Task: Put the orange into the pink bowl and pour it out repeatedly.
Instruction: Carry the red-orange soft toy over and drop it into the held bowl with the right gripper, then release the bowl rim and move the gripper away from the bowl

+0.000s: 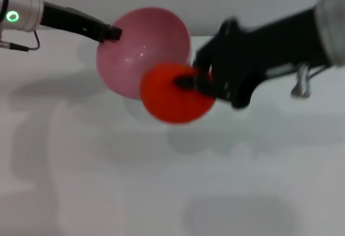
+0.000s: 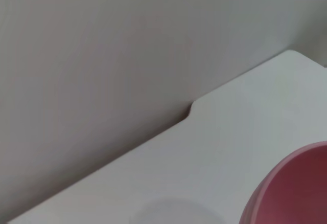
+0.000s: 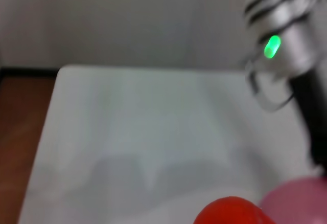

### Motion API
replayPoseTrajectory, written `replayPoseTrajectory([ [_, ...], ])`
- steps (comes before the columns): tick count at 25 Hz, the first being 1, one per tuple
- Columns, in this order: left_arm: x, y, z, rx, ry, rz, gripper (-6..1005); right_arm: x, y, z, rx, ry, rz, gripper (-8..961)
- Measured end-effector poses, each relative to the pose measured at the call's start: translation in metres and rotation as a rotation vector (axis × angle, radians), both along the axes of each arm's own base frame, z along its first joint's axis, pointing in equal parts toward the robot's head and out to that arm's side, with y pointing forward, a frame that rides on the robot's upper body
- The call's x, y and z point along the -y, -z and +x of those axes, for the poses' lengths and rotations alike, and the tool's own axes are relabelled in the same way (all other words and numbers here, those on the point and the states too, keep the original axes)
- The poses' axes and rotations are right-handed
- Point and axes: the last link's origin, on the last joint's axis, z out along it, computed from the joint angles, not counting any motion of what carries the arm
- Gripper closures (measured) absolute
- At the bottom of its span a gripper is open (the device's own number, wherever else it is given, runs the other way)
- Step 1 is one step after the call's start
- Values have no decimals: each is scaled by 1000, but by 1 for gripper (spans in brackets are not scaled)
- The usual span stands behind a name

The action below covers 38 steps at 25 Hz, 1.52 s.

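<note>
The pink bowl [image 1: 135, 53] hangs above the white table in the head view, tipped so its opening faces me. My left gripper [image 1: 114, 32] is shut on its upper left rim. The orange [image 1: 172, 104] sits just in front of the bowl's lower right edge, lifted off the table, with my right gripper [image 1: 197, 81] shut on its right side. The left wrist view shows only part of the pink bowl [image 2: 296, 193]. In the right wrist view the orange [image 3: 230, 213] and the pink bowl [image 3: 301, 203] lie side by side, under the left arm [image 3: 286, 45].
The white table [image 1: 108, 182] spreads below both arms, and a pale wall rises behind it. The table's far edge [image 2: 190, 112] has a notch against that wall. Beyond one side edge of the table [image 3: 46, 147] brown floor shows.
</note>
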Motion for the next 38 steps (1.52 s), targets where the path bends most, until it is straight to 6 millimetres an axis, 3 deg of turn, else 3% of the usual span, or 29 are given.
replayPoseTrajectory([
  [3, 3, 8, 1, -3, 1, -23, 925, -1, -15, -6, -64, -33, 56, 894],
  [6, 6, 14, 2, -2, 3, -41, 924, -10, -18, -4, -104, -36, 91, 886],
  [16, 15, 41, 12, -2, 25, -106, 922, -48, 23, 25, -135, 87, 82, 838],
  [21, 16, 43, 16, 0, 33, -116, 921, -55, 35, 34, -111, 113, 88, 813],
  [28, 16, 43, 14, 3, 22, -116, 919, -55, 36, 42, -107, 114, 107, 779],
  [34, 16, 41, 10, -5, 10, -108, 918, -58, 24, 47, -198, 109, 199, 546],
  [38, 16, 41, 5, -22, -8, -104, 917, -58, 3, 60, -360, 74, 277, 444],
])
